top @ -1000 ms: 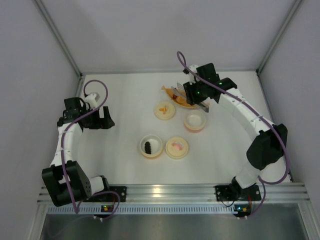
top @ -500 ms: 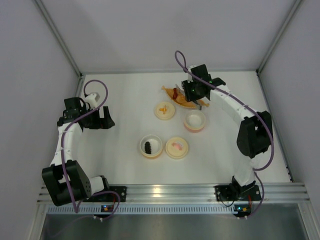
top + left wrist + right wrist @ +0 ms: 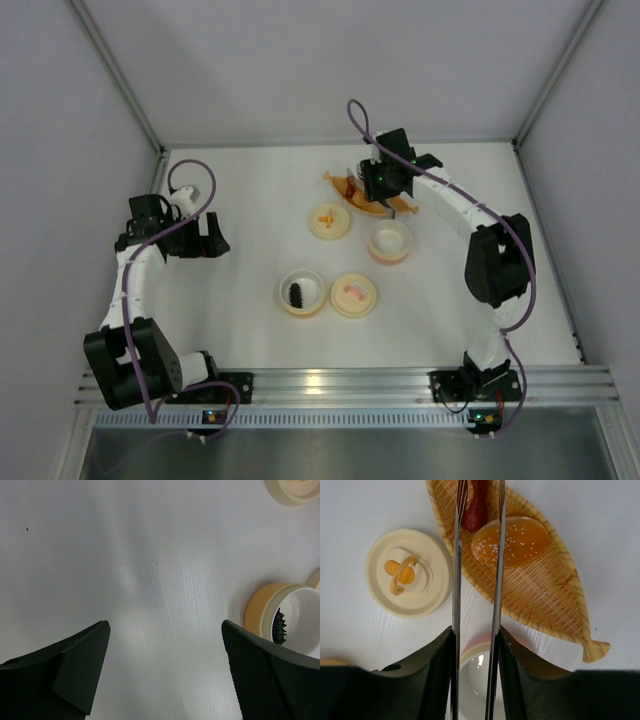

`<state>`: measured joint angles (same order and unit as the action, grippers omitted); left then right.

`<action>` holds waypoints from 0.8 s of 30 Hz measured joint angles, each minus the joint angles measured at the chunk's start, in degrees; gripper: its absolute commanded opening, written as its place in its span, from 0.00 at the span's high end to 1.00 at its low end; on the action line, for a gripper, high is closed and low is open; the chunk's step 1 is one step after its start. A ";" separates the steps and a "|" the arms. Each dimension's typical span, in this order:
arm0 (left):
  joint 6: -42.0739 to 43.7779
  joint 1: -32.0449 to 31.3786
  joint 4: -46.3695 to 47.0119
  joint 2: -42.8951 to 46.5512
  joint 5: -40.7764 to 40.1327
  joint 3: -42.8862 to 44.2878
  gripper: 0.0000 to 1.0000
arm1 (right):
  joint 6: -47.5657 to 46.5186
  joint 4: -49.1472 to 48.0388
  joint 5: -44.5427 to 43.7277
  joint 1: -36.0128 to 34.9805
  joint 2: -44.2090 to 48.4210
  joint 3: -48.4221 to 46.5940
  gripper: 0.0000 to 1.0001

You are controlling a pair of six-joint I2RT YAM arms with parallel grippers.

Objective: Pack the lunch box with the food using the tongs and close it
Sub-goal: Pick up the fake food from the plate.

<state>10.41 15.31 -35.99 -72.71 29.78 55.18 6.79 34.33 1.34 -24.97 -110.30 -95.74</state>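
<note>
Tongs [image 3: 456,580] sit clamped in the right gripper [image 3: 475,640], their two thin arms running forward from between its fingers and out over the woven boat dish [image 3: 555,605] at the far side of the table. In that dish lie the dark red piece [image 3: 476,507] and, touching it, the orange-brown lump [image 3: 512,540]. One tong arm crosses the red piece and the other crosses the lump. The tips pass out of the wrist view, so their height over the food cannot be told. The black ridged piece [image 3: 298,294] lies apart from these, in a near bowl [image 3: 302,293]. An empty bowl [image 3: 475,675] waits just beside the dish, under the wrist, with a cream lid [image 3: 410,572] next to it.

Trouble looks most likely at the pinch. The arms straddle the seam between two touching pieces, so a squeeze may catch both, or nip the round lump off-centre and squirt it out of the dish. The dish looks light, so a downward push on its rim could tip or slide it. Thin tongs held by smooth fingers may also twist. The left gripper [image 3: 164,630] hangs spread wide over bare table, holding nothing.
</note>
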 measured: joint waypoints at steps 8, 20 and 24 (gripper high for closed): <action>0.00 0.02 0.44 -0.98 0.00 0.00 0.02 | 0.66 -0.46 1.07 -0.02 -1.92 -1.81 0.63; 0.02 0.02 0.55 -1.86 -0.07 0.00 0.02 | 0.98 -0.46 1.79 0.00 -4.74 -2.32 0.66; 0.02 0.02 0.61 -1.86 -0.11 0.00 0.02 | 1.01 -0.44 1.79 -0.02 -4.74 -2.51 0.70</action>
<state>10.44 15.33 -35.38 -74.56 29.67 55.18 7.79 33.89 3.14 -24.99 -115.04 -98.26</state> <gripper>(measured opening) 0.984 0.322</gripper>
